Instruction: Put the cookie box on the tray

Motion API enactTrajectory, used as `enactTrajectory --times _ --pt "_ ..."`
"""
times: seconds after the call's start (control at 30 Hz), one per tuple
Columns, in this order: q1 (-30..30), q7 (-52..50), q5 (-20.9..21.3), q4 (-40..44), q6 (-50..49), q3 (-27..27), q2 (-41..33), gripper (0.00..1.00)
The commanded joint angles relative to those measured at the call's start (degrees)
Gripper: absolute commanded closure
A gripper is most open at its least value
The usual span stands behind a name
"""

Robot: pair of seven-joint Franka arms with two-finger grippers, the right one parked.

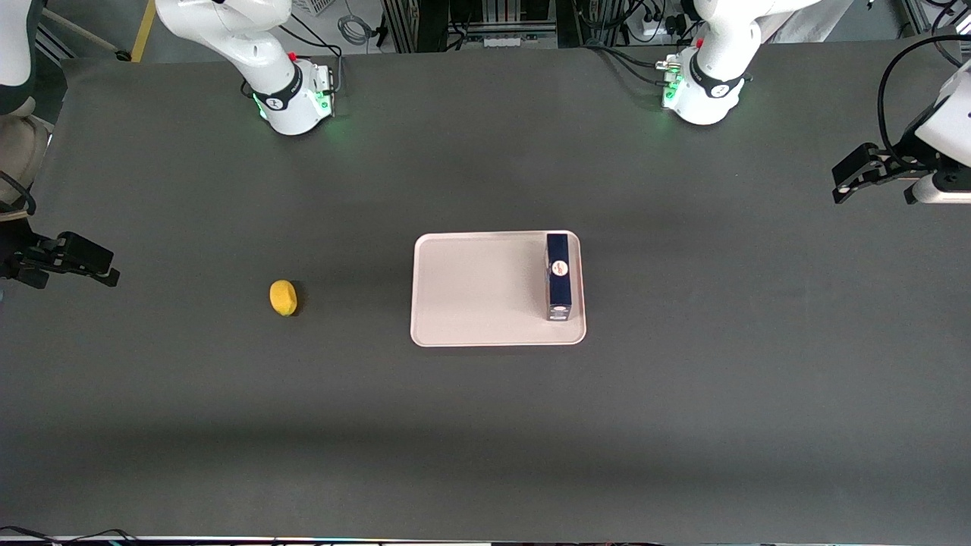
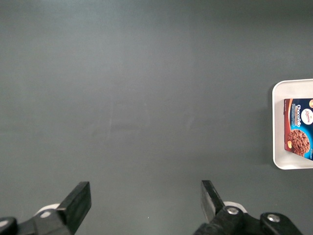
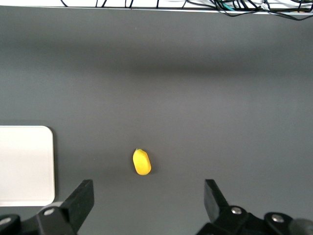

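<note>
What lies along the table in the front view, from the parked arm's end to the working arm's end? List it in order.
Yellow lump → tray → cookie box, standing on the tray at its edge toward the working arm → the left arm's hand, open, holding nothing, well clear of the tray over bare table.

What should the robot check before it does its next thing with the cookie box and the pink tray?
1. Cookie box on the tray: ok, it stands inside the rim, along the edge toward the working arm's end.
2. Box fully within the rim: ok, no part overhangs.
3. Gripper let go: ok, open, nothing between its fingers.
4. Gripper away from the box: ok, it hangs over bare table toward the working arm's end.
5. Yellow lump off the tray: ok, it lies on the table toward the parked arm's end.
</note>
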Motion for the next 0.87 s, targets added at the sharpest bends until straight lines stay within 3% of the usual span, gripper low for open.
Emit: enactTrajectory --times 0.0,0.83 --pt "-1.4 0.6 -0.6 -0.6 -1.2 1.4 -1.3 0.0" --pt "-2.0 0.7 -0.7 0.3 -2.7 2.4 -1.7 0.0"
